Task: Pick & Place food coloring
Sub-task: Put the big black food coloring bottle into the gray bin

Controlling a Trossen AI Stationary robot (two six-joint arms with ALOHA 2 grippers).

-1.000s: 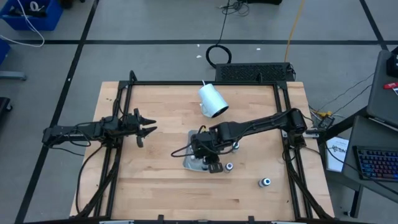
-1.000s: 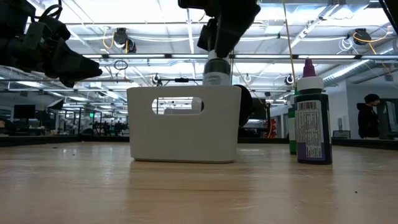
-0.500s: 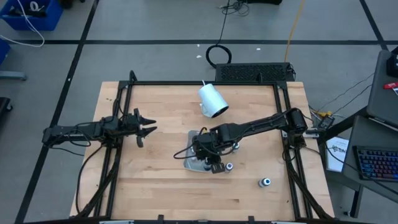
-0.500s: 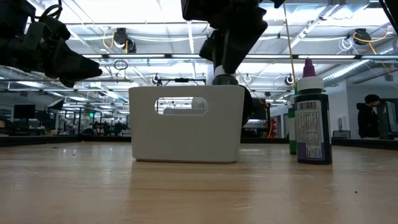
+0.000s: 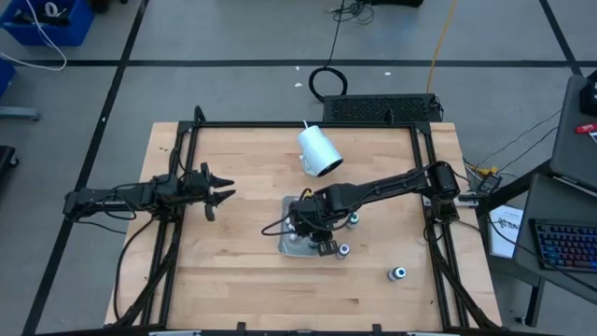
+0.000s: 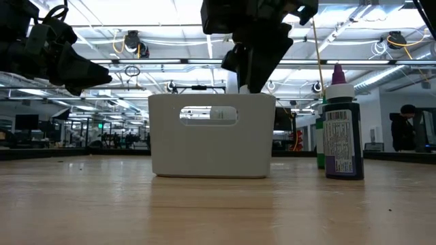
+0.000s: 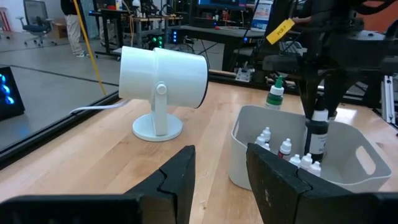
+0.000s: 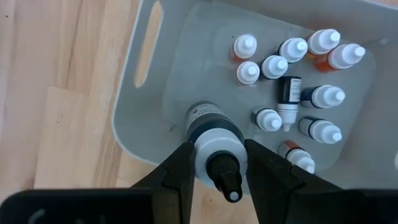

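A pale plastic tray (image 5: 285, 246) (image 7: 367, 163) stands at mid-table and holds several tiny food coloring bottles (image 8: 280, 68). My right gripper (image 8: 217, 163) (image 6: 253, 76) hangs over the tray, shut on a larger dark food coloring bottle (image 7: 316, 134), which reaches down inside the tray walls. Three more bottles stand upright on the wood to the tray's right (image 5: 344, 250) (image 5: 398, 273) (image 5: 354, 220). My left gripper (image 5: 222, 193) (image 7: 219, 180) waits open at the table's left, pointing level toward the tray. My right gripper pinches the dark bottle's pale top (image 8: 217, 146), just under its dark tip, between its two fingers. The fingers (image 8: 180, 165) come steeply from above. The bottle hangs upright below them with its body inside the tray. I cannot tell whether its bottom touches the tray floor.
A large white cylindrical lamp on a round foot (image 5: 318, 151) (image 7: 163, 73) stands behind the tray toward the far edge. In the low view a dark bottle with a purple tip (image 6: 340, 133) stands right of the tray. Black rails (image 5: 177, 233) frame the table's sides.
My right gripper has gone down with the dark bottle, carrying it from above the rim down inside the tray. In the low view the tray has slid a little toward the table's right edge.
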